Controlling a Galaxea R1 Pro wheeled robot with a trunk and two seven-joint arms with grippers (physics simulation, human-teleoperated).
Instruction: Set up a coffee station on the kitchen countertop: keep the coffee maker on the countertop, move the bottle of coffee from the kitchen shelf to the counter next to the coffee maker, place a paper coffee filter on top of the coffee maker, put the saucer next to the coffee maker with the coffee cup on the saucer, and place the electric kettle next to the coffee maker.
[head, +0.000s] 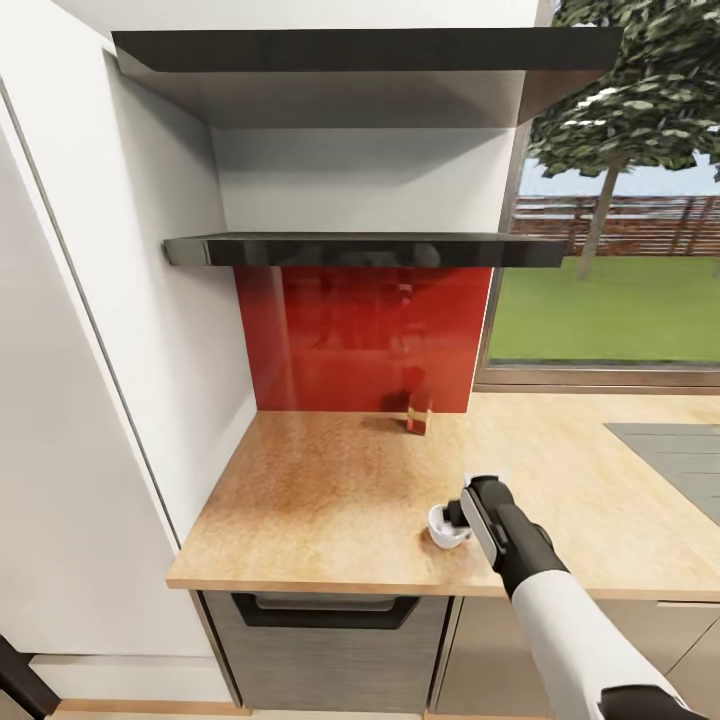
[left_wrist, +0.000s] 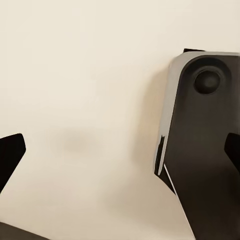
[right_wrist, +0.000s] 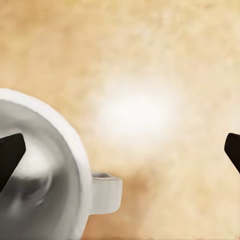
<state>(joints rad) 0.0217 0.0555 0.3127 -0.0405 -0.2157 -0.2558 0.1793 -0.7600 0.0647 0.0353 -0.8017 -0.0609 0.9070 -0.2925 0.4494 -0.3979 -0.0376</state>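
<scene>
Right hand (head: 462, 518) sits low over the worktop (head: 330, 500) near its front edge, fingers spread wide in the right wrist view, both dark fingertips (right_wrist: 11, 155) far apart at the frame edges. The coffee cup (head: 445, 527) stands upright on the worktop just beside the hand's left side; in the wrist view the white cup (right_wrist: 42, 175) lies off to one side with one fingertip over its rim, handle poking into the gap between the fingers, and nothing is gripped. Whether that fingertip touches the cup, can't tell. Left hand (left_wrist: 120, 150): fingers also wide apart, holding nothing, facing a plain cream surface with a grey-and-black robot part (left_wrist: 200, 145) beside it. The bottle of coffee (head: 419, 411) stands upright at the back of the worktop, against the red backsplash (head: 360, 340), well apart from the cup; pale label visible but too blurred to read. No other writing readable. Two dark shelves (head: 370, 249) above the backsplash, white tall cabinet (head: 90, 350) on the left, grey sink (head: 675, 460) inset at the right edge, window with lawn, fence and tree behind. Grey drawer with black handle (head: 325, 610) under the worktop. Open wood-grain surface between cup and bottle.
</scene>
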